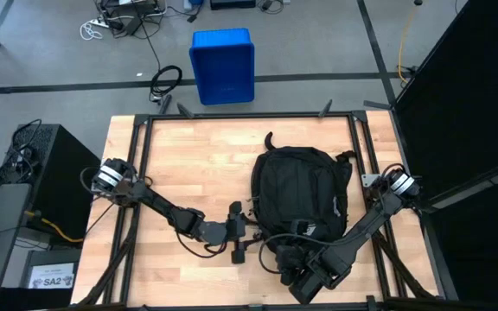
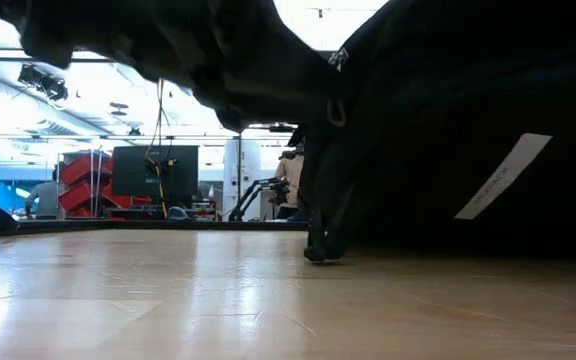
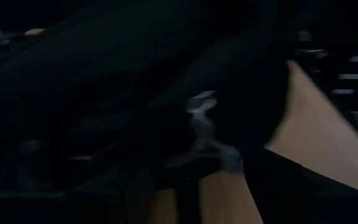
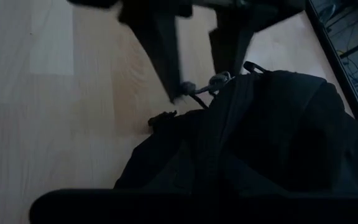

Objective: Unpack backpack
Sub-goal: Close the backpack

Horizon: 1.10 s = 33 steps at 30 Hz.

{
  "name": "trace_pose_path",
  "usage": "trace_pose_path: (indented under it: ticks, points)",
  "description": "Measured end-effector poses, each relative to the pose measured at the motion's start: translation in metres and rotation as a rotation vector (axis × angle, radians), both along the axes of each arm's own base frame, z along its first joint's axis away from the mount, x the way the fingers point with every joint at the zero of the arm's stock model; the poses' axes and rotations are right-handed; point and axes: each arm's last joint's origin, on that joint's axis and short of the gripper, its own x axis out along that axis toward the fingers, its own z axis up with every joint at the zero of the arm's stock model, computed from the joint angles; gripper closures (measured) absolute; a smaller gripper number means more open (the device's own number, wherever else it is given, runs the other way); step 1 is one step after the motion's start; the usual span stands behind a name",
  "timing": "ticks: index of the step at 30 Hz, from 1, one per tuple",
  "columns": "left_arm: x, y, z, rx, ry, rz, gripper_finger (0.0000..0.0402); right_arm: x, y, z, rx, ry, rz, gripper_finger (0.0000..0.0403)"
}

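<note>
The black backpack [image 1: 299, 194] lies on the right half of the wooden table [image 1: 188, 164], and one of its straps [image 2: 320, 250] hangs down to the tabletop. My right gripper [image 1: 247, 226] stands open at the bag's near left edge. In the right wrist view its two fingers [image 4: 201, 84] stand apart on either side of a grey zipper pull [image 4: 190, 87]. My left gripper [image 1: 305, 275] is over the backpack's near end, where the straps lie; its fingertips are hidden behind dark fabric. My right gripper comes nearly level from the table's left side. One fingertip [image 4: 176, 93] stands right beside the grey zipper pull at the bag's edge; I cannot tell whether it touches. My left gripper slants down onto the backpack's near end [image 4: 185, 174]. The gripper itself hides the contact, so I cannot tell whether it holds fabric.
A blue crate [image 1: 222, 65] stands on the floor beyond the table's far edge. Black frame rails [image 1: 141, 173] run along the table's sides. Bare wood lies to the left of and beyond the bag. A white tag [image 2: 503, 175] shows on the bag in the low view.
</note>
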Motion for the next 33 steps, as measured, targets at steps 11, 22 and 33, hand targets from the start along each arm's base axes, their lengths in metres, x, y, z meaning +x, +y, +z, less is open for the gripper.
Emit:
trace_pose_path:
  ticks: [11,22,33]
  points:
    - [0.005,0.006,0.000,-0.026,-0.030,0.045,0.0284,0.001,0.000,0.000,-0.004,-0.001,0.012,0.0403]
    - [0.000,0.009,-0.016,0.051,0.146,0.029,0.0396,-0.010,0.012,-0.002,0.050,0.041,0.047,0.0403]
    - [-0.007,0.036,-0.036,0.126,0.384,0.179,0.0397,-0.043,0.044,-0.002,0.113,0.041,0.116,0.0403]
